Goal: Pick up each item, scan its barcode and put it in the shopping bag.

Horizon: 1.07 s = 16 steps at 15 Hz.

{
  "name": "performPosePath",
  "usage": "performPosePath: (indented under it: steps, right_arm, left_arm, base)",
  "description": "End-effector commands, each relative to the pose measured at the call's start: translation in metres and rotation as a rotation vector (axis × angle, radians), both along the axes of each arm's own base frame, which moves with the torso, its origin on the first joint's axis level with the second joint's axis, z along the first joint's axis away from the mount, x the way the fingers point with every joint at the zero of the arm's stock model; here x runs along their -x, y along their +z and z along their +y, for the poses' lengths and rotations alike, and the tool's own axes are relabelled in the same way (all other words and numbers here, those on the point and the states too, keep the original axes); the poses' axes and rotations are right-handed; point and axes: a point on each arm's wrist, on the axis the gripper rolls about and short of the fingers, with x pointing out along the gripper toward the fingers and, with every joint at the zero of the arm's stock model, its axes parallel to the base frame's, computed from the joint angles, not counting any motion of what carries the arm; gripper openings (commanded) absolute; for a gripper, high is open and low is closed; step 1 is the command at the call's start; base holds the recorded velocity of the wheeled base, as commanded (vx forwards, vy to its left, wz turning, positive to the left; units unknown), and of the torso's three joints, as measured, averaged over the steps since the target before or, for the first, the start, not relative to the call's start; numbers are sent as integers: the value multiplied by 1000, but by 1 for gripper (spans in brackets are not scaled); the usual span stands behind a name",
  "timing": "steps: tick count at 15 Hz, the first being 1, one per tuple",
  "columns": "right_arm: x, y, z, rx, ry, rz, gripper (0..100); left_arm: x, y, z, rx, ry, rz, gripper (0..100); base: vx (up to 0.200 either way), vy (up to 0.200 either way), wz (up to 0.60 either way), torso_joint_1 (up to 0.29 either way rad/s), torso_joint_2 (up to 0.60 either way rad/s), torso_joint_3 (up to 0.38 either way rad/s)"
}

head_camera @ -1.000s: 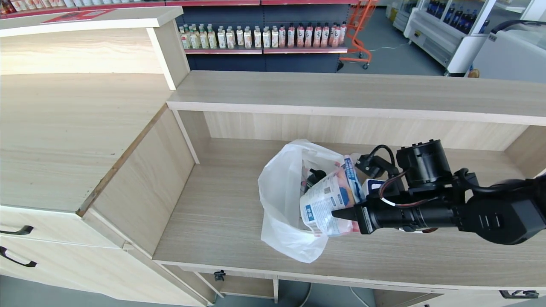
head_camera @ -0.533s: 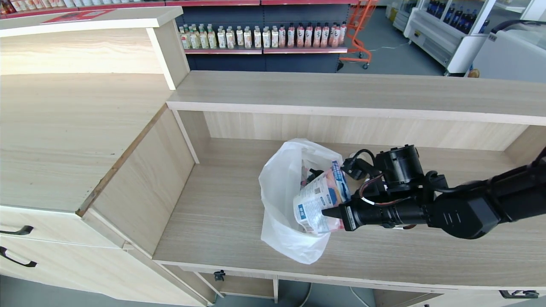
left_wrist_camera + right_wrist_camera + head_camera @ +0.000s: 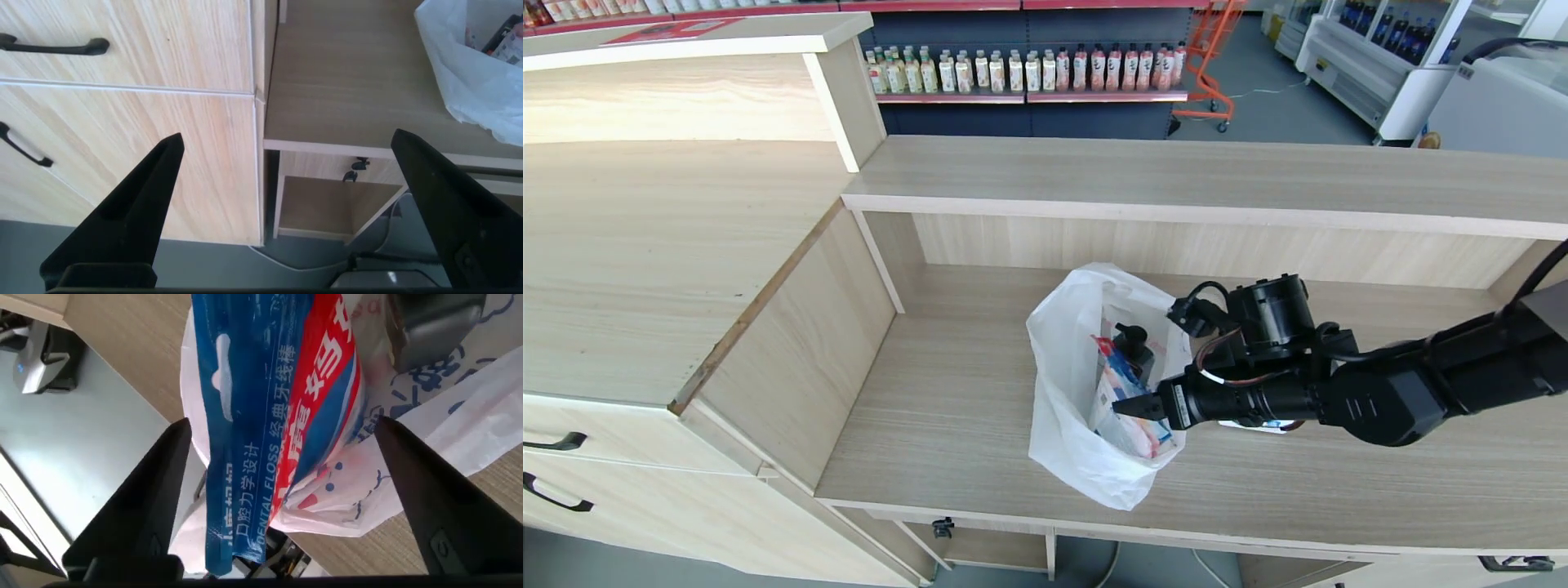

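A white plastic shopping bag stands open on the lower counter. Inside it lies a blue, red and white flat package beside a black pump-top bottle. My right gripper hovers at the bag's mouth, right over the package. In the right wrist view its fingers stand wide apart on either side of the package, not pressing it. My left gripper hangs open and empty above and out past the counter's front edge, facing the drawers, with the bag off to one side.
A small white and blue item lies on the counter under my right arm. A raised shelf runs behind the bag and a tall side panel stands to its left. Drawers with black handles sit beneath.
My right arm moved left and down to the bag's mouth. The package went from standing above the rim in the gripper to lying deep inside the bag, and the fingers came apart.
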Motion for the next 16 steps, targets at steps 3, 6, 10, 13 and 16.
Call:
performPosePath:
  steps: [3, 6, 10, 13, 16]
  right_arm:
    - [4, 23, -1, -121, -34, 32, 100]
    - [13, 47, -14, -217, -105, 43, 100]
    - [73, 110, -46, -383, -141, -50, 100]
    - [141, 130, -120, -239, -389, -365, 100]
    - [231, 58, -149, -78, -619, -394, 100]
  left_arm:
    - [0, 0, 0, 0, 0, 2, 100]
    - [0, 0, 0, 0, 0, 2, 100]
    - [0, 0, 0, 0, 2, 2, 100]
    - [0, 0, 0, 0, 0, 2, 100]
    - [0, 0, 0, 0, 0, 2, 100]
  base:
    - [0, 0, 0, 0, 0, 0]
    - [0, 0, 0, 0, 0, 0]
    - [0, 0, 0, 0, 0, 0]
    - [0, 0, 0, 0, 0, 0]
    - [0, 0, 0, 0, 0, 0]
